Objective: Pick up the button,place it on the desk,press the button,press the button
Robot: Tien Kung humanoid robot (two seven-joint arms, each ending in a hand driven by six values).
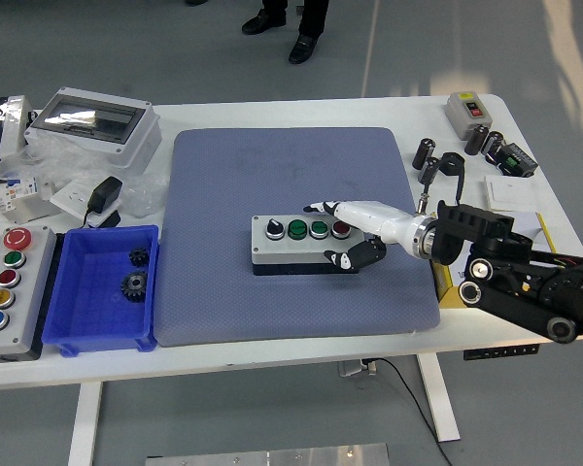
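A grey button box (291,248) with a black selector, two green buttons and a red button on top lies on the blue-grey mat (282,165), a little right of its middle. My right hand (342,235) reaches in from the right and grips the box's right end. Its white fingers (355,212) lie over the top by the red button (341,230), with the index tip pointing left. The black thumb (358,256) presses on the front face. I cannot tell whether the box rests on the mat or hangs just above it. My left arm is out of view.
A second grey box with coloured buttons (8,289) and a blue bin (73,335) holding two black gears sit at the left. A clear-lidded enclosure (92,121), bags and an adapter fill the back left. Small black parts, a switch box (466,109) and papers lie to the right. A person's shoes show beyond the table.
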